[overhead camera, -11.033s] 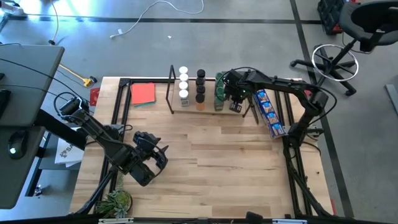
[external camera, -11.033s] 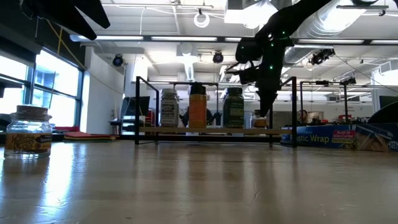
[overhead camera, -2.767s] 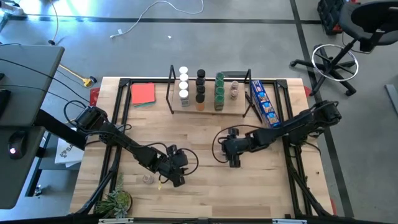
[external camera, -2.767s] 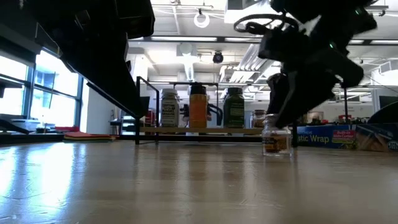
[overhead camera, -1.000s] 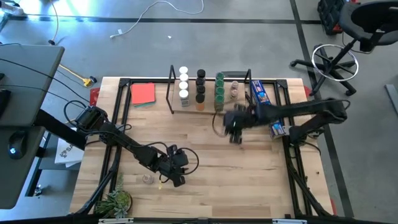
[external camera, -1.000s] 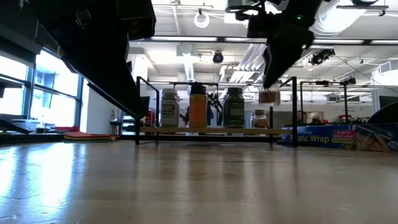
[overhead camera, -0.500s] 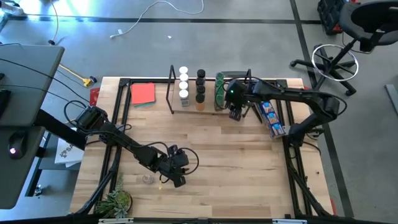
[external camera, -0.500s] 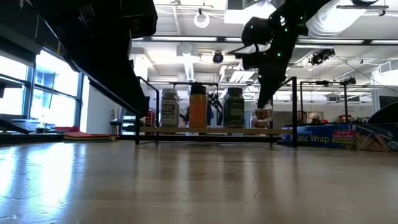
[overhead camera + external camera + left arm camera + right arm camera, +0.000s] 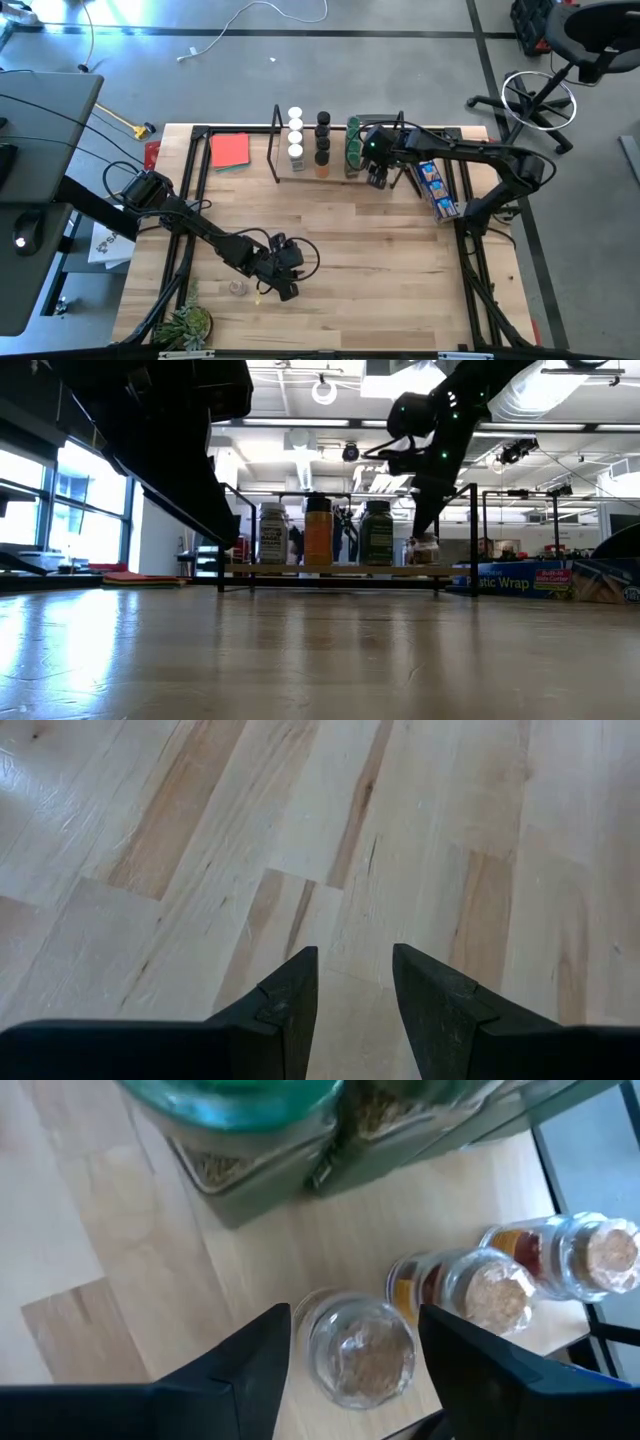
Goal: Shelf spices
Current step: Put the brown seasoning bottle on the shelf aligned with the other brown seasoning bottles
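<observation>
Workshop floor, grey and taped, surrounds the wooden table (image 9: 400, 260), and the shelf (image 9: 335, 172) sits at its far edge.

From where I stand, the right end effector (image 9: 376, 172) hangs over the right end of the shelf, its fingers (image 9: 250, 1370) spread to either side of a small clear jar (image 9: 362, 1348) that stands on the board. Whether the pads touch the glass I cannot tell. Two cork-stoppered jars (image 9: 480, 1285) stand just beside it, and green-lidded jars (image 9: 353, 145) crowd the other side.

My worry is the pull-out: if the arm drifts sideways instead of rising, a finger could clip the jar or its neighbours and topple them, perhaps off the board's front edge. The shelf's wire upright (image 9: 472, 538) is close too, and the blue packet (image 9: 432, 180) lies just past it toward the right edge, so there is little sideways room. Straight up, or back toward the near edge, looks free.

Nearer the front left corner, the left end effector (image 9: 355, 1000) waits over bare wood, fingers parted and empty. One jar (image 9: 237, 288) stands just beside it, near a small plant (image 9: 186, 322).
</observation>
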{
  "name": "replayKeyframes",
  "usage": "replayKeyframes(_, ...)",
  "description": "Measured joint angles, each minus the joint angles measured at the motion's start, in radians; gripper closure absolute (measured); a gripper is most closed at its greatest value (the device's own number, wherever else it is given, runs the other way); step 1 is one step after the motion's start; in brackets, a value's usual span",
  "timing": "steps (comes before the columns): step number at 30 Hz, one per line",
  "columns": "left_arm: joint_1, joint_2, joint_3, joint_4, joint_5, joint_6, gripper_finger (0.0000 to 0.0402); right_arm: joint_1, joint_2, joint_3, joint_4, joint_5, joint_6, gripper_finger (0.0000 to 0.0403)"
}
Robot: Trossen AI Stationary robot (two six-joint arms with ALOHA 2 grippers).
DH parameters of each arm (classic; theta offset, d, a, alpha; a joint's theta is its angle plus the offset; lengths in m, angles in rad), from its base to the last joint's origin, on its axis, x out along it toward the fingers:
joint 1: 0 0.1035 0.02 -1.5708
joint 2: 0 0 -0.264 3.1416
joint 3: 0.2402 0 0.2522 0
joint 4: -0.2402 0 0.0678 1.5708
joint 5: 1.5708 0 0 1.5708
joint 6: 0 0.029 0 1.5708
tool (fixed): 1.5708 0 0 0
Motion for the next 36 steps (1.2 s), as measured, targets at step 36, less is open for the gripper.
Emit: replayKeyframes(36,0.0,0.0,0.0,0.0,-0.017,0.009,0.0276,-0.013,-0.044,0.019,-0.109,-0.124,-0.029,0.0325)
